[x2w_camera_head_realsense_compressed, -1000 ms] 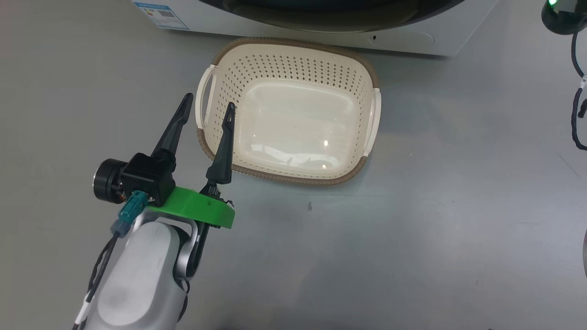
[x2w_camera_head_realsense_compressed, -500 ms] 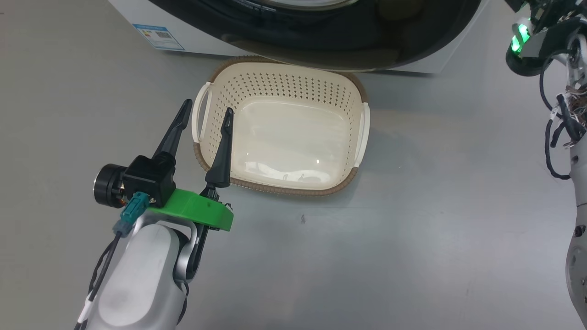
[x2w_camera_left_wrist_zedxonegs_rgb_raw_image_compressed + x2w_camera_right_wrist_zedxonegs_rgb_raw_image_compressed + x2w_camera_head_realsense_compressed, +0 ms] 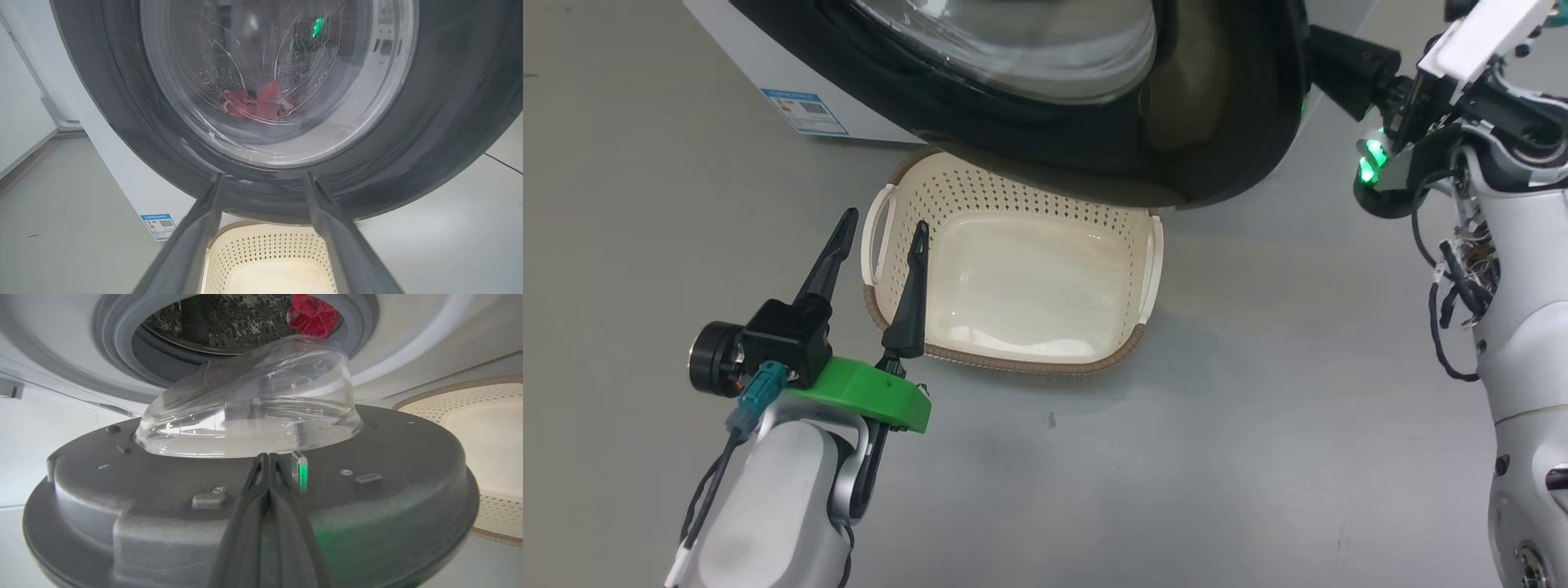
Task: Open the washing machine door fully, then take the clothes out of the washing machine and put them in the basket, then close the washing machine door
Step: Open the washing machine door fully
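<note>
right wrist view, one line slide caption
Right gripper, jaws shut, at the inner face of the open washing machine door; red clothes in the drum, basket at right.

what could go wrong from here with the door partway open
The glossy black-rimmed round door overhangs the cream perforated plastic basket and might clip it swinging wider. The shut right gripper only pushes the door's inner face and may slip. The open left gripper could nudge the basket's handle.

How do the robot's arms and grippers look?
Each gripper has two long, dark, tapering fingers. The left gripper sits on a green mount with a teal connector; its forearm is pale grey. The right arm is white with loose black cables and a green light.
</note>
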Tool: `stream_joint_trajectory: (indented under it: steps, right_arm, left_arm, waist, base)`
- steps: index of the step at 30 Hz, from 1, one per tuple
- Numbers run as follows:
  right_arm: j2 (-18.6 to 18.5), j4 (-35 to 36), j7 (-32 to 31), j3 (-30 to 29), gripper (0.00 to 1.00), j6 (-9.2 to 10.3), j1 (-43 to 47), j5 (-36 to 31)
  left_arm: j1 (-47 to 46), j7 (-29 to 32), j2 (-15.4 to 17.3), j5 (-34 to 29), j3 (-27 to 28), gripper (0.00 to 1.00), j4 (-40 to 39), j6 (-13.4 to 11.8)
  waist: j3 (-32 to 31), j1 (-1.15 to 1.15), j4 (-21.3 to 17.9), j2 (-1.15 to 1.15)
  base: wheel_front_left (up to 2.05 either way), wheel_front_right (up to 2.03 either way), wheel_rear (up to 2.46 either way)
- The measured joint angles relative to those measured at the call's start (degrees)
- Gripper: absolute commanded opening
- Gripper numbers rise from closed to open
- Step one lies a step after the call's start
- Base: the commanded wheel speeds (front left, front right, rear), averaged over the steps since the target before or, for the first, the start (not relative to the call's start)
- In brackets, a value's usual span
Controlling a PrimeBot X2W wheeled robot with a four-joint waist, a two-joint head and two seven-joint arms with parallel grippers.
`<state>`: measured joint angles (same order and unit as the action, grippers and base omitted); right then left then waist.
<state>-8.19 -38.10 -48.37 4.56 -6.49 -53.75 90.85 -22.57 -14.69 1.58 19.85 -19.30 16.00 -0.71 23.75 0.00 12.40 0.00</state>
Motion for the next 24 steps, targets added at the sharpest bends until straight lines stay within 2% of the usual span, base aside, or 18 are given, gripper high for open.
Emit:
stream_joint_trajectory:
  steps: [14,24]
  right_arm:
    - [2.22,-0.12,-1.34,1.54,0.0,-0.16,5.14,1.07]
    - [4.09,0.44,-2.43,4.67,0.0,-0.48,9.56,2.02]
  left_arm:
    - [1.54,0.0,0.02,-1.3,0.09,1.0,1.67,0.09]
    - [3.89,0.0,0.04,-1.81,0.68,1.0,3.0,0.51]
  waist:
    - [-4.28,0.0,-0.99,0.0]
    - [-7.61,0.0,-1.96,0.0]
  base:
    - [0.0,0.0,0.0]
    - [0.0,0.0,0.0]
